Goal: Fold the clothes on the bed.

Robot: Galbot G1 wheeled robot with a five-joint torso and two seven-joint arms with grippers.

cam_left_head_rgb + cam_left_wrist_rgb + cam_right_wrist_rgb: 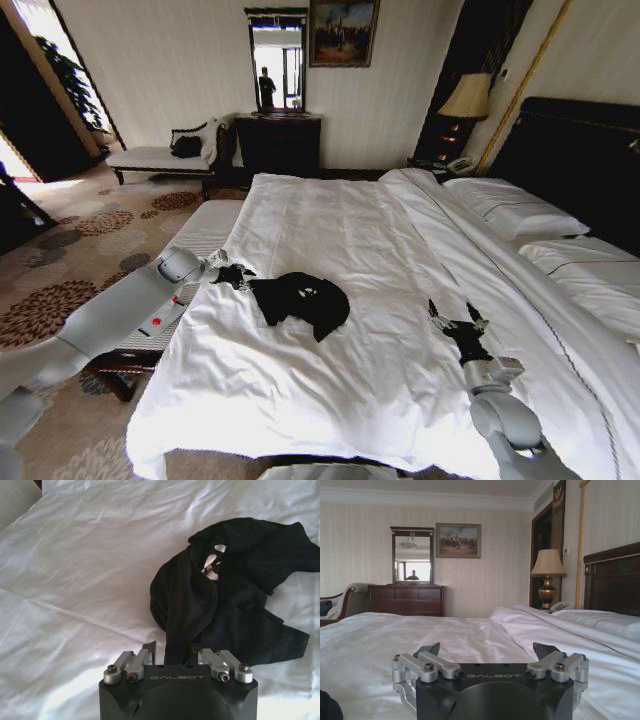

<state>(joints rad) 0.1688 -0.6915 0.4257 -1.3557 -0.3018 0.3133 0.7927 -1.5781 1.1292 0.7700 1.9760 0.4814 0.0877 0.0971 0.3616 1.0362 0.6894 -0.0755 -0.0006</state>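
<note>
I am watching my left hand (232,272) reaching in from the left edge of the large bed with white sheets and a dark wooden headboard (400,250), and it is closing around a strip of the black short-sleeved T-shirt of soft cloth (300,300); in the left wrist view the cloth (235,590) is running straight down between the fingers (149,649) of that hand (172,652). The T-shirt is lying crumpled in a heap on the white duvet, near the foot end of the bed and a little left of its middle, with bits of white lettering showing among the folds. Beside the bed on its left, a narrow white-cushioned bench (195,240) is standing under my left arm. Farther right, my right hand (455,318) is sitting low over the duvet, well apart from the T-shirt, with its fingers spread wide and gripping nothing; in the right wrist view that hand (490,652) is pointing across the bare sheet toward a dark wooden dresser with a mirror (406,599). Two white pillows (520,215) are lying against the headboard on the far right.
</note>
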